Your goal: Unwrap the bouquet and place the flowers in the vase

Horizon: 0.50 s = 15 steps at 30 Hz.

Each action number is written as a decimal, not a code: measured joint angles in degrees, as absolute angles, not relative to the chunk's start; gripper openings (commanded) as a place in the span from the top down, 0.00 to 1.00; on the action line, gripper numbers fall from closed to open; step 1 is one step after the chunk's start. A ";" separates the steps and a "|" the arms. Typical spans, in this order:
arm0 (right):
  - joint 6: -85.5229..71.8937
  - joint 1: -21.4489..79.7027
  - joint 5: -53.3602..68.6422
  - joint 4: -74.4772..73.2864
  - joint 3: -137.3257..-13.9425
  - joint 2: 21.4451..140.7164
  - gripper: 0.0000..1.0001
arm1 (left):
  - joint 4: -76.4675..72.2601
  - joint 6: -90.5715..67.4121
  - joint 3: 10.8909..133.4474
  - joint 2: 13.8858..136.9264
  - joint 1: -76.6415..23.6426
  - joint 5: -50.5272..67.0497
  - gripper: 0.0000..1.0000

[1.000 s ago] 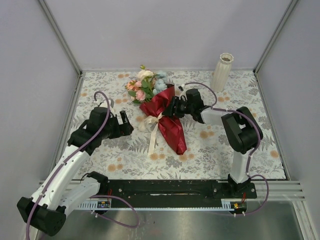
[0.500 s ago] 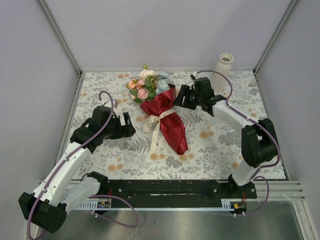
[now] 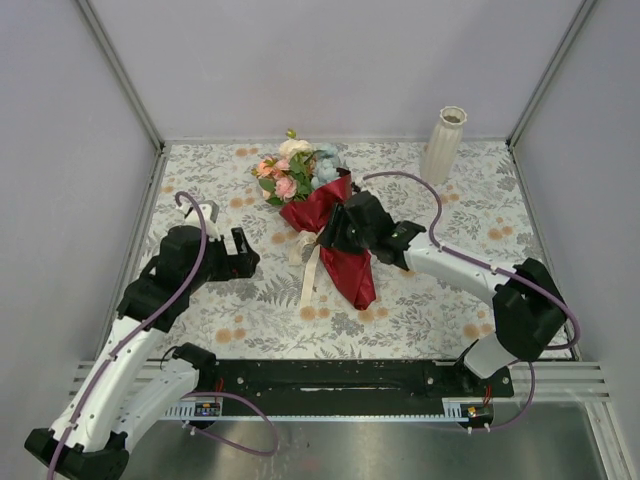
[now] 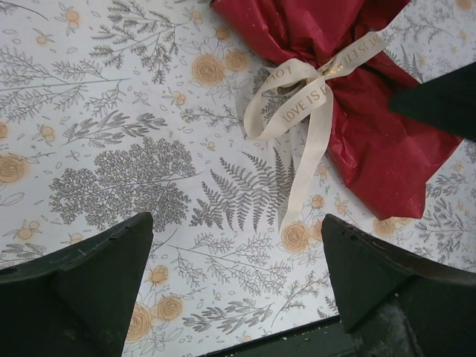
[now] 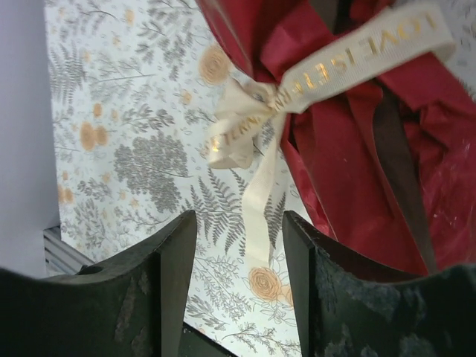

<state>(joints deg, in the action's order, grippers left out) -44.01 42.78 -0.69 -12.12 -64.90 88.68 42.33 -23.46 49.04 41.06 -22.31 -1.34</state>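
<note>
The bouquet (image 3: 338,245) lies mid-table in dark red crinkled paper, tied with a cream ribbon (image 3: 308,268). Its flowers (image 3: 298,170), pink, peach, cream and pale blue, point toward the back. The cream ribbed vase (image 3: 443,143) stands upright at the back right. My right gripper (image 3: 330,236) hovers over the tied waist, open; in the right wrist view the ribbon tail (image 5: 260,201) lies on the cloth between the fingers (image 5: 156,275), untouched. My left gripper (image 3: 243,256) is wide open left of the bouquet, with ribbon (image 4: 312,111) and red paper (image 4: 379,141) ahead of it.
A floral tablecloth (image 3: 440,290) covers the table, which is fenced by metal rails (image 3: 130,250) and grey walls. The black mounting bar (image 3: 330,385) runs along the near edge. The right arm's cable (image 3: 420,190) loops above the cloth between bouquet and vase.
My right gripper swung toward the vase and back, ending higher over the bouquet's ribbon knot. The left gripper drew back slightly left and opened a little wider. The bouquet stayed put.
</note>
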 measured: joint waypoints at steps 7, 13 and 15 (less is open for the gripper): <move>-50.37 47.07 -5.69 -10.46 -62.57 93.69 0.43 | 42.28 -23.31 48.75 38.28 -22.31 -3.77 0.01; -54.02 49.19 -7.97 -8.01 -62.59 97.67 0.47 | 42.37 -23.31 48.10 37.95 -22.31 -4.38 0.01; -54.78 49.54 -7.92 -7.40 -63.24 99.61 0.52 | 42.35 -23.31 48.07 37.91 -22.31 -4.64 0.01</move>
